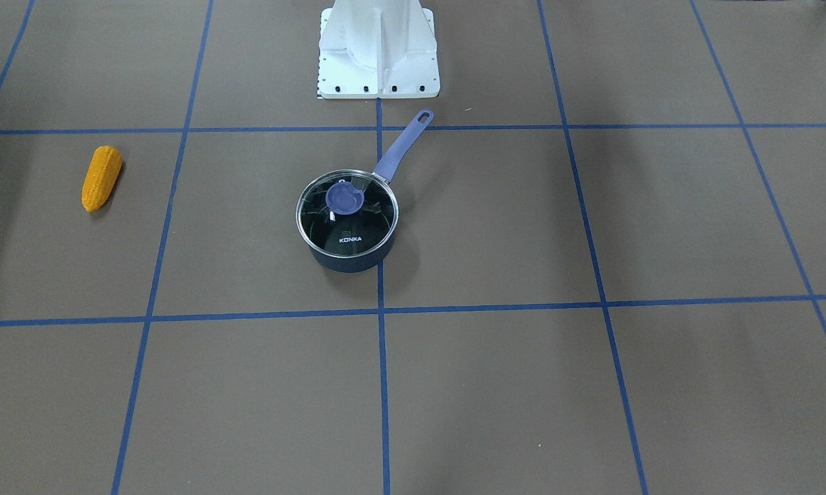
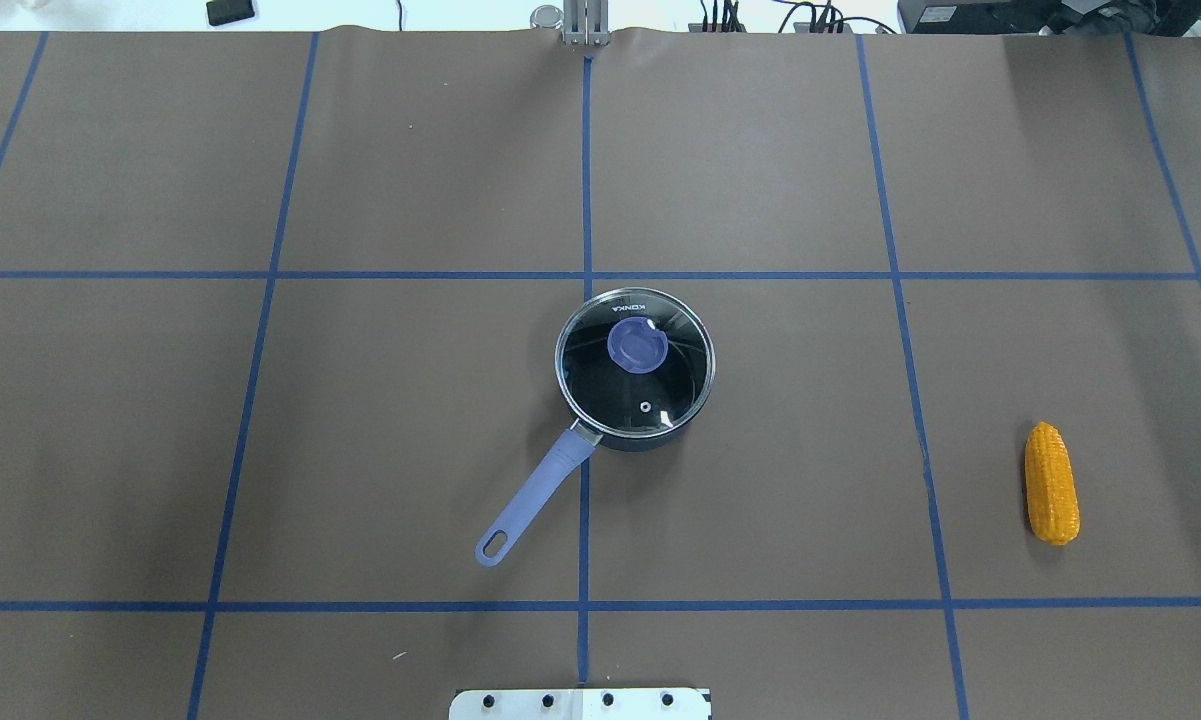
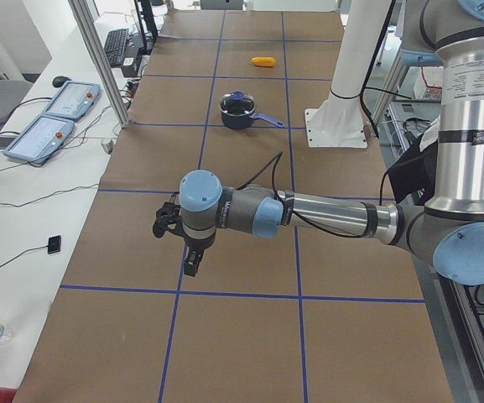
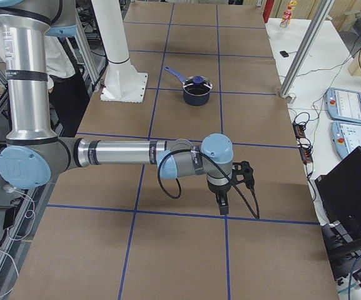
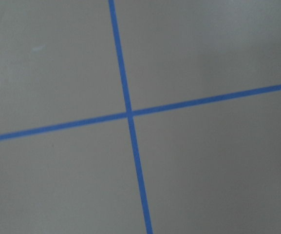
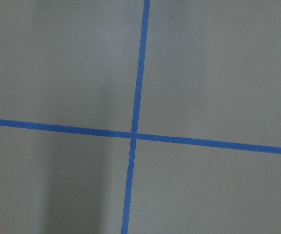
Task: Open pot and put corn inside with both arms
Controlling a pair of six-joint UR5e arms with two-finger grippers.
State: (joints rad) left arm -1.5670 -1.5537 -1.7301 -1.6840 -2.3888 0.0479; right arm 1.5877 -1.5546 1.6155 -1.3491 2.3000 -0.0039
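The dark pot [image 2: 635,375] stands mid-table with its glass lid [image 2: 636,362] on; the lid has a purple knob [image 2: 638,345]. The pot's purple handle [image 2: 535,497] points toward the robot base. The orange-yellow corn [image 2: 1051,483] lies on the table far to the pot's right, and shows at the left of the front view [image 1: 101,177]. My left gripper [image 3: 190,262] hangs over the table far from the pot, seen only in the left side view. My right gripper [image 4: 222,203] shows only in the right side view. I cannot tell whether either is open or shut.
The table is brown with a blue tape grid [image 2: 586,275]. The white base pedestal [image 1: 378,48] stands behind the pot. Control pendants [image 3: 53,117] and cables lie on the side bench. Both wrist views show only tape crossings.
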